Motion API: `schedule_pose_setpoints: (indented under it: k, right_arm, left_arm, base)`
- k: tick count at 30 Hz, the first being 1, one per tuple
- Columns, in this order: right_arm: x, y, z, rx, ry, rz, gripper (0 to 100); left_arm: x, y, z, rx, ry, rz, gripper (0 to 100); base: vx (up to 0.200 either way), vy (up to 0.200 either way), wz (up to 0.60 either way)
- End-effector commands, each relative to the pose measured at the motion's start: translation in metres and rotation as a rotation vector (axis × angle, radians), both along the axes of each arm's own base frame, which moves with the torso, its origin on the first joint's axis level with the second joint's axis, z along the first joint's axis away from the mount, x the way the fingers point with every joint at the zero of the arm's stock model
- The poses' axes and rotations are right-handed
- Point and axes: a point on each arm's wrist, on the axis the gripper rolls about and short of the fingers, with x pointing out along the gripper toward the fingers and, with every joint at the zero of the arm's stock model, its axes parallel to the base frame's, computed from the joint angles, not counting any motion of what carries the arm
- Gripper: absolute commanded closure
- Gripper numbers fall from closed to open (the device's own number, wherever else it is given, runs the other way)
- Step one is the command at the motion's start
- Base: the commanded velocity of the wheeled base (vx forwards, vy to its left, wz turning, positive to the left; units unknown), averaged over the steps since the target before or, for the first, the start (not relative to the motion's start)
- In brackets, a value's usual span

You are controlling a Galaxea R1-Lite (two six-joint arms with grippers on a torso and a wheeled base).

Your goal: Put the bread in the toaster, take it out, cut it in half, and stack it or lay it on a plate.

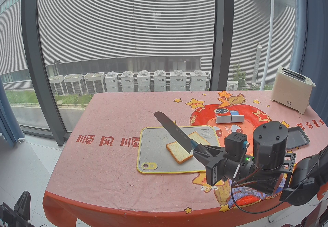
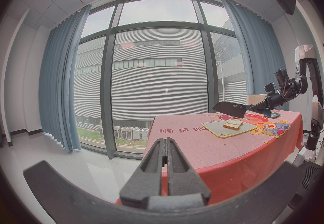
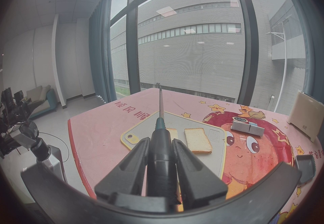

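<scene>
A toasted bread slice (image 1: 182, 147) lies on the grey, yellow-rimmed cutting board (image 1: 155, 145). In the right wrist view it shows as two pieces, one (image 3: 198, 139) clear and the other (image 3: 172, 132) partly behind a finger. My right gripper (image 1: 202, 154) is shut on the handle of a knife (image 1: 172, 131), whose dark blade hangs tilted above the bread. From the right wrist view the gripper (image 3: 161, 142) holds the knife (image 3: 161, 103) edge-on over the board (image 3: 145, 128). My left gripper (image 2: 165, 158) is shut on nothing, low and off the table's left side.
A cream toaster (image 1: 292, 89) stands at the table's far right corner. A dark square plate (image 1: 297, 137) lies at the right edge, behind my right arm. A small grey and blue block (image 1: 229, 117) sits behind the board. The table's left part is bare cloth.
</scene>
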Motion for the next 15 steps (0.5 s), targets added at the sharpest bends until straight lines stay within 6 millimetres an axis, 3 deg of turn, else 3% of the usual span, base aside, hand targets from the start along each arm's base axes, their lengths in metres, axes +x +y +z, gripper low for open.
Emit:
schedule_pose_setpoints:
  k: [1,15]
  right_arm:
    - [-0.0015,0.0022,-0.0025,-0.008,0.004,0.009,100]
    - [-0.0038,0.0028,-0.003,-0.009,0.003,0.016,100]
  left_arm:
    - [0.0005,0.0,-0.0046,0.0,0.007,0.0,100]
    - [0.0007,0.0,-0.0046,0.0,0.009,0.0,100]
  base:
    - [0.0,0.0,0.0]
    - [0.0,0.0,0.0]
